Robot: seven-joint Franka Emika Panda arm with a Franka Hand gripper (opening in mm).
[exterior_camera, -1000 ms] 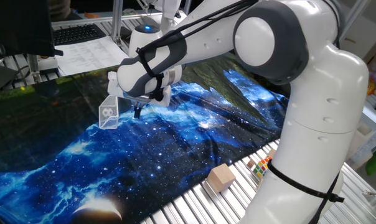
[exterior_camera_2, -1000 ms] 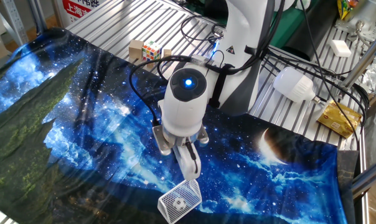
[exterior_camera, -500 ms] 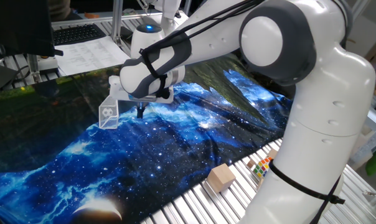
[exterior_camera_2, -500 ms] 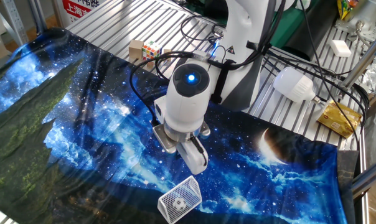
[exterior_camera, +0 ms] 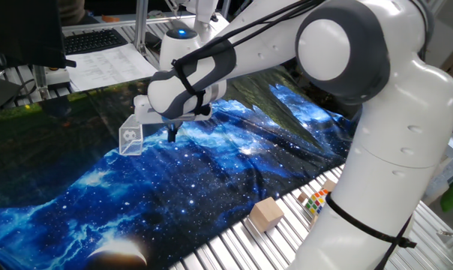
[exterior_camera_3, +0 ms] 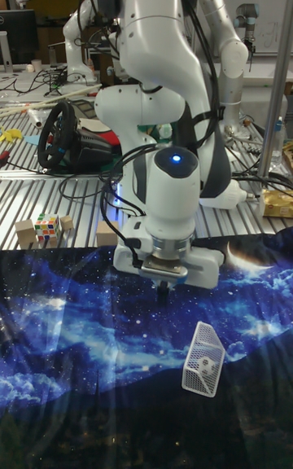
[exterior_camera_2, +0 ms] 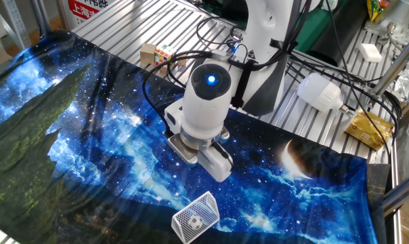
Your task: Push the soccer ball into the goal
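Since the soccer ball (exterior_camera_3: 208,365) already appears to sit inside the goal (exterior_camera_3: 203,347), nearest the tall fixed camera, the step in hand looks like a clean finish, not another push. The goal stands tilted on the starry blue cloth (exterior_camera_3: 65,339), and the ball shows as a small white-and-black dot behind its mesh wall. The other fixed view gives the same reading, with the ball (exterior_camera_2: 196,221) low inside the clear box. Whether the ball rests fully against the back wall cannot be told.

Just behind the goal, and apart from it, the gripper (exterior_camera_3: 163,291) hovers over the cloth with its fingers pressed together into one narrow dark tip, pinching nothing. A gap of bare cloth lies between the tip and the goal, and the tip is well above the fabric, not touching it.

To finish well, the arm should rise straight up and away from the goal, not sweep sideways. The goal looks light, and a brush from the wide wrist housing could tip it and let the ball roll out. Dragging the tip should also be avoided, since the cloth is wrinkled and a tug could shift the goal.

Farther back, on the slatted metal table (exterior_camera_3: 81,200), a puzzle cube (exterior_camera_3: 47,229) sits between tan wooden blocks (exterior_camera_3: 25,232), well clear of the work.
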